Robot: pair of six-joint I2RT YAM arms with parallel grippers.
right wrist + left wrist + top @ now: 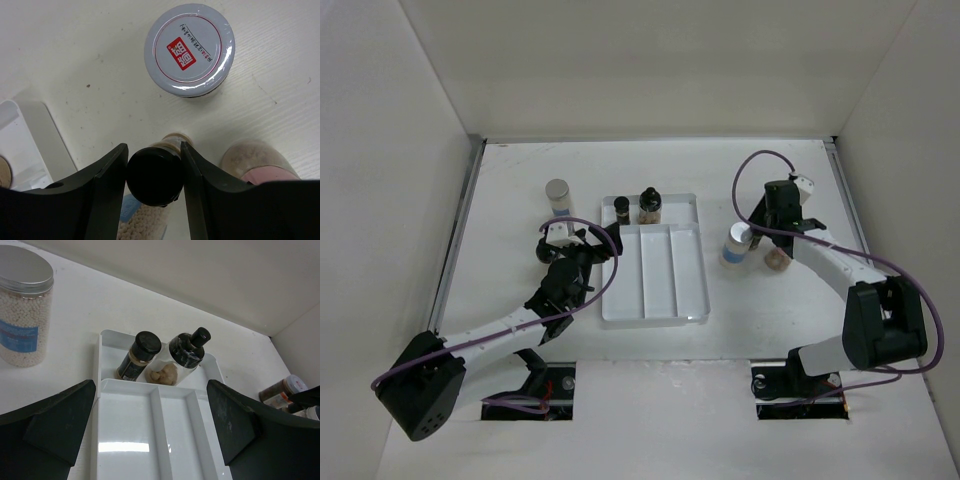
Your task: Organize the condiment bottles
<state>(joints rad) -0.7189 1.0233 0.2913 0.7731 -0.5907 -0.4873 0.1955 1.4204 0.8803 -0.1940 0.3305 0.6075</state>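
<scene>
Two bottles (622,209) in tray (655,300), silver-capped bottle (557,195) outside

The white rectangular plastic tray (675,285) is the thing to steer by. Its long compartments lie open from above. The far cross compartment is half blocked: a dark brown bottle with a black cap (622,210) and a clear bottle with a black spout cap (650,205) stand side by side in its left part, and the right part is free. Off the tray's far left corner stands a bead-filled jar with a silver lid (558,196), with bare table between it and the tray. The left gripper (151,386), jaws wide, hangs by the tray's left rim. Right of the tray it is tight. A white-lidded jar with a red label (190,49), a black-capped pale bottle (154,176) pinched in the right gripper (154,150) and a pink-capped bottle (255,160) crowd together with only narrow gaps.
</scene>
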